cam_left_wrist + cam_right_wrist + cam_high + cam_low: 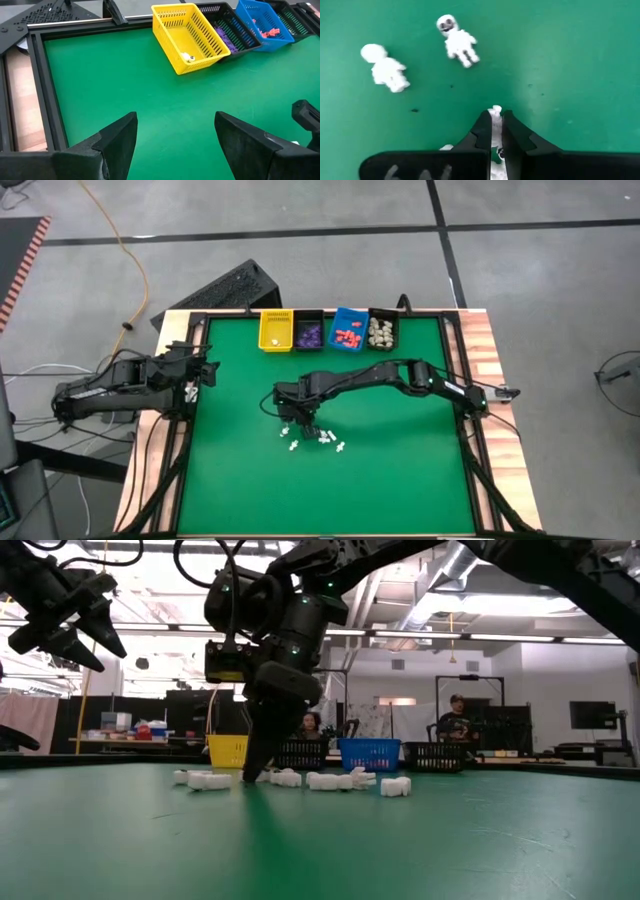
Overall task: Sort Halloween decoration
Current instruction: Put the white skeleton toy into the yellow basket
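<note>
Down on the green mat [380, 480], right pincer [496, 125] points straight down, clamped on a white figurine [495, 111].

A green table [380, 480] has a black frame and wooden sides. Four small bins stand in a row at its far edge: a yellow bin [276, 331], a black bin [309, 332], a blue bin [349, 330] and another black bin [382, 330]. A yellow cable [128, 260] lies on the grey floor. Two people [458, 725] sit far back in the room.
</note>
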Controlling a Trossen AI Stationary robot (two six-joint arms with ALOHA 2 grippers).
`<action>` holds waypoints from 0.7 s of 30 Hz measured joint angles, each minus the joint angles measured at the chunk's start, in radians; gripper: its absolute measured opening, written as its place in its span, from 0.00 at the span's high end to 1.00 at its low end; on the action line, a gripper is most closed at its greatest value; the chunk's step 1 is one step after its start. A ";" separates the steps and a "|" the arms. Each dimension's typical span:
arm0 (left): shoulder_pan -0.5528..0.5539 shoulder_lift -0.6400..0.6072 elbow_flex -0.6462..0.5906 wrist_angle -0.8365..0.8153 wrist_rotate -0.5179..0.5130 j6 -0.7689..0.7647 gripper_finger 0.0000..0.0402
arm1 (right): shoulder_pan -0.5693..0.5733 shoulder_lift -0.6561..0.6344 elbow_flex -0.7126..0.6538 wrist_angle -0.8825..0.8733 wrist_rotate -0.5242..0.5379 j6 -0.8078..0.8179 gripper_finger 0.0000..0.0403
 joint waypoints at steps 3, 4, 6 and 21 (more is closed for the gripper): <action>0.000 0.000 0.000 0.000 0.000 0.000 0.36 | -0.022 -0.020 -0.004 0.041 0.012 0.004 0.90; 0.000 0.000 0.000 0.000 -0.001 0.000 0.36 | -0.034 -0.026 -0.005 0.058 0.021 0.006 0.90; 0.000 0.000 0.000 0.000 -0.001 0.000 0.36 | -0.062 -0.045 -0.005 0.116 0.037 0.040 0.90; 0.000 0.000 0.000 0.001 -0.009 0.000 0.36 | -0.254 -0.053 0.053 0.468 0.064 0.350 0.90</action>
